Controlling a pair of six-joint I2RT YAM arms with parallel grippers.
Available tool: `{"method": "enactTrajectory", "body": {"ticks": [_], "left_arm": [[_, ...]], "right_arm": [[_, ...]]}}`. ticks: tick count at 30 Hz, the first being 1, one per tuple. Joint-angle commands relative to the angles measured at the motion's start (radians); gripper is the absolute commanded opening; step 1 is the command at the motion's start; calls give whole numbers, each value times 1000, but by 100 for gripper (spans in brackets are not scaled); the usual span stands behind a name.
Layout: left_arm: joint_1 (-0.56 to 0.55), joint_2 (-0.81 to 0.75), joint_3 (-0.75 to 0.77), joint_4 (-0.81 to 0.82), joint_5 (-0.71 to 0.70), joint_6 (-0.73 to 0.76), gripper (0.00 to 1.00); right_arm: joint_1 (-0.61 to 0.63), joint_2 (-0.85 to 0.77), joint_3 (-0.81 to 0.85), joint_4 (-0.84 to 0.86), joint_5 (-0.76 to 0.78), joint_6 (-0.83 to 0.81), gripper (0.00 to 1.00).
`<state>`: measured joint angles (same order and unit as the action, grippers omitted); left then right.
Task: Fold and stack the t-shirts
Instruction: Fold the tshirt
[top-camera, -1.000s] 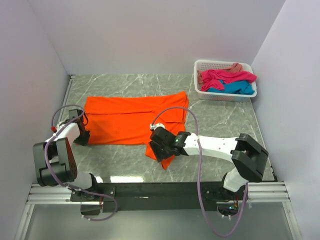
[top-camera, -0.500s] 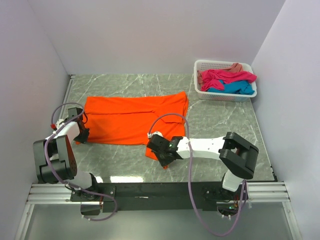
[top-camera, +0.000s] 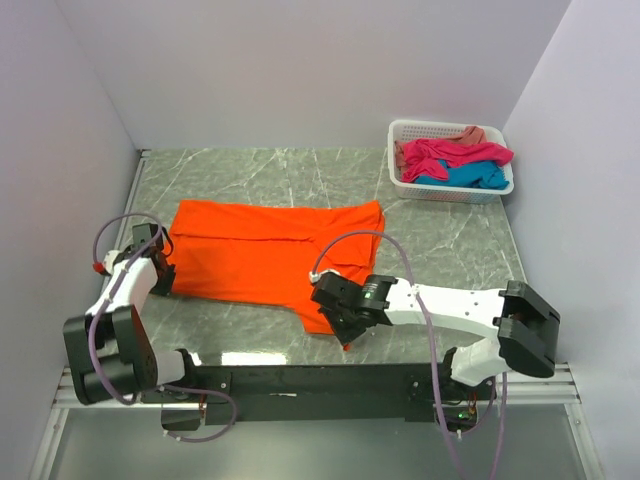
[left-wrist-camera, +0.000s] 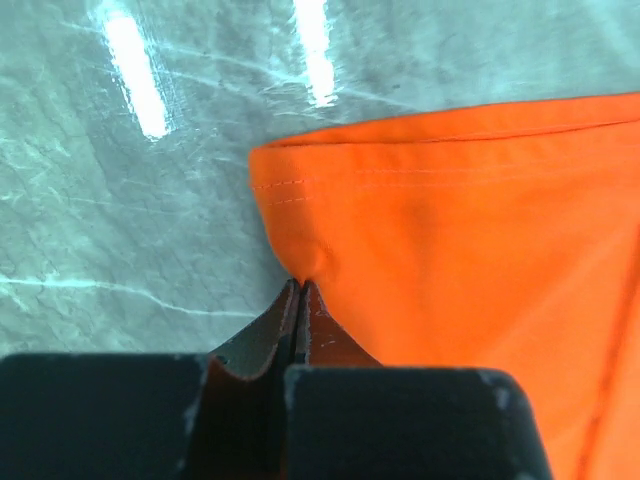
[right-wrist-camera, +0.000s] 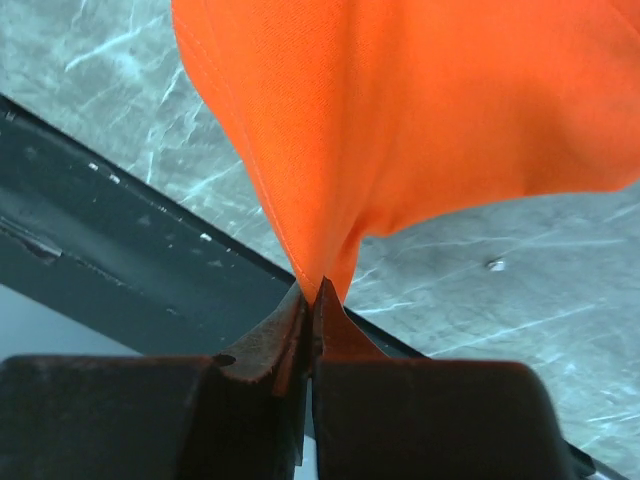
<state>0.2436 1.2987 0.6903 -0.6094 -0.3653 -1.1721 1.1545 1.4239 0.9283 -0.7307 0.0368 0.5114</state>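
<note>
The bright orange t-shirt (top-camera: 260, 255) lies spread across the marble table (top-camera: 440, 240). My left gripper (top-camera: 163, 280) is shut on its near left hem corner; the left wrist view shows the orange t-shirt (left-wrist-camera: 460, 230) pinched at the closed tips of my left gripper (left-wrist-camera: 302, 285). My right gripper (top-camera: 345, 335) is shut on the near right corner, lifted off the table. In the right wrist view the orange t-shirt (right-wrist-camera: 400, 110) hangs taut from the tips of my right gripper (right-wrist-camera: 315, 290). Magenta (top-camera: 455, 153), turquoise (top-camera: 468, 177) and salmon (top-camera: 470, 133) t-shirts sit in the basket.
A white slotted basket (top-camera: 405, 185) stands at the far right corner against the wall. White walls close in the table on the left, back and right. The black rail (top-camera: 300, 380) runs along the near edge under my right gripper.
My right gripper has closed on the shirt's near right corner and moved right and nearer with it. The cloth has shifted right and stretched. The left gripper keeps its hold.
</note>
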Motion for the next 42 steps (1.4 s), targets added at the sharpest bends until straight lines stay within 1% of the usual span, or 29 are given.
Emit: {"method": "enactTrajectory", "body": {"ticks": [1, 4, 5, 10, 13, 14, 16, 19, 22, 24, 28, 30, 34, 36, 38, 39, 40, 42], "left_arm": [[5, -70, 0, -26, -37, -38, 1], [5, -69, 20, -24, -31, -28, 1], [3, -62, 31, -27, -32, -27, 1], [0, -16, 64, -18, -1, -14, 1], [-1, 11, 98, -9, 12, 2, 1], [-1, 19, 113, -7, 19, 5, 1], [-1, 45, 127, 2, 32, 11, 1], [-6, 92, 170, 0, 58, 20, 1], [-9, 134, 225, -6, 57, 23, 1], [-12, 152, 258, 3, 68, 28, 1], [-24, 232, 322, 10, 83, 35, 1], [-32, 263, 376, -9, 63, 37, 1], [-50, 341, 462, -16, 46, 35, 1], [-55, 378, 501, -15, 43, 34, 1], [-55, 422, 543, -19, 48, 46, 6], [-55, 439, 560, -20, 46, 46, 13], [-56, 454, 595, -33, 36, 57, 27], [-55, 490, 629, -36, 31, 69, 41]], "right_arm": [[7, 19, -3, -36, -52, 10, 0], [-12, 66, 56, -76, 24, -11, 0], [-22, 72, 81, -82, 25, -19, 0], [-122, 58, 132, -105, -11, -71, 0], [-205, 41, 159, -115, -34, -117, 0], [-251, 38, 164, -118, -53, -126, 0], [-289, 41, 178, -134, -66, -161, 0], [-343, 56, 246, -145, -55, -200, 0], [-387, 86, 308, -142, 0, -206, 0], [-412, 105, 329, -110, 28, -202, 0], [-482, 156, 407, -87, 26, -232, 0], [-498, 193, 429, -81, 34, -250, 0], [-532, 262, 506, -67, 52, -330, 0], [-559, 306, 547, -33, 43, -364, 0], [-588, 361, 601, -16, 31, -390, 1], [-596, 381, 601, -18, 37, -392, 4], [-601, 401, 647, -22, 52, -387, 7], [-608, 466, 687, -15, 115, -381, 14]]}}
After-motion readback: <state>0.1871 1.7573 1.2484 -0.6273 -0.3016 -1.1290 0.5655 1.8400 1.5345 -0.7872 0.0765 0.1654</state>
